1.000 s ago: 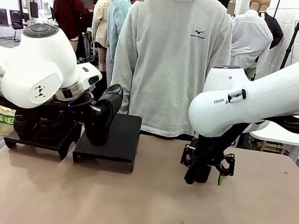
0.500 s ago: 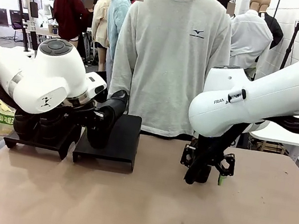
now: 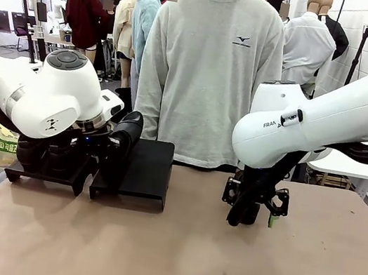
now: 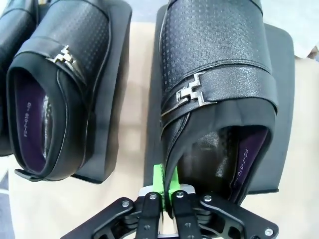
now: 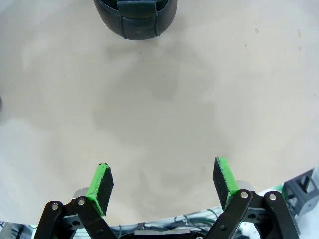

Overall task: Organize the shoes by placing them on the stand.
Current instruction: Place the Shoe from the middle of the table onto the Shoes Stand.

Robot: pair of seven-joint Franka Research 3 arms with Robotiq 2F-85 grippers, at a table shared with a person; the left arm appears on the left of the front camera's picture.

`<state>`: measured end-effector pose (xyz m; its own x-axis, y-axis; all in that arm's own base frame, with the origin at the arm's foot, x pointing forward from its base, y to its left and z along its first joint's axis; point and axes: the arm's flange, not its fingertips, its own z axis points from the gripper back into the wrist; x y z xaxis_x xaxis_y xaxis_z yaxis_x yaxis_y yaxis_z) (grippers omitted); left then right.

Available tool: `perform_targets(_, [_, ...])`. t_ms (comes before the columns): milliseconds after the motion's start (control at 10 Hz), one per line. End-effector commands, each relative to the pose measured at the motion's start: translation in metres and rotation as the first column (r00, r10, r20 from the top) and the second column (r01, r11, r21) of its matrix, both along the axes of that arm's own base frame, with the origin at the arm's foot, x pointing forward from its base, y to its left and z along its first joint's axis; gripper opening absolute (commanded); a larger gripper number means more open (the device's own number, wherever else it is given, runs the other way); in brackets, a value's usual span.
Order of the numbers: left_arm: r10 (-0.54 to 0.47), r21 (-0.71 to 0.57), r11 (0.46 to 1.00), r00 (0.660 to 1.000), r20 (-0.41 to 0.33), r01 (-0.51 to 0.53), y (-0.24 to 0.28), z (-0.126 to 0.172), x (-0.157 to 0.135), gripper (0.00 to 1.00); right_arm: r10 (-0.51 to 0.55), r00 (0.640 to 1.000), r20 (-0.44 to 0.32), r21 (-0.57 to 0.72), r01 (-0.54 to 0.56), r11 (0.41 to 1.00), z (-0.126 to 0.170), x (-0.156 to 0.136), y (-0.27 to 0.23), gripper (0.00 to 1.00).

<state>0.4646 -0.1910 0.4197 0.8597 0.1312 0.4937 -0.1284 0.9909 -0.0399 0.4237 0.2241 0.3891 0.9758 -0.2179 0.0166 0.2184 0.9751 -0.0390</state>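
Bare tabletop point(image 3: 170, 256) under wide-apart right gripper point(image 5: 162, 186); left gripper point(image 4: 166, 186) clamped on shoe point(image 4: 214, 94) rim over stand point(image 4: 286, 99).

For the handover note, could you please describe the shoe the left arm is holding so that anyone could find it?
Look at the right-hand platform of the stand. The shoe lies over its left half, silver buckle up. Unlike the neighbouring shoe, green-padded fingers pinch its heel rim.
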Motion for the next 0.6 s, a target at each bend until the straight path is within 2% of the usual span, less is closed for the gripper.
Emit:
perform_targets(0, [0.036,0.015,0.999,0.999,0.003,-0.036,-0.0089,0.0010,0.0020,0.00,0.014,1.000,0.001,0.000,-0.014,1.000,0.0006,0.0010,0.0007,1.00])
perform_targets(200, [0.068,0.007,0.998,0.998,-0.017,-0.068,-0.0081,0.0028,0.0059,0.00,0.014,1.000,0.001,0.000,-0.014,1.000,0.0006,0.0010,0.0007,1.00])
perform_targets(300, [0.078,0.004,0.997,0.996,-0.035,-0.078,-0.0078,0.0021,0.0069,0.08,0.014,1.000,0.001,0.000,-0.014,1.000,0.0006,0.0010,0.0007,1.00])
perform_targets(500, [0.080,0.000,0.997,0.995,-0.052,-0.081,-0.0075,0.0021,0.0100,0.48,0.014,1.000,0.001,0.000,-0.014,1.000,0.0006,0.0010,0.0007,1.00])
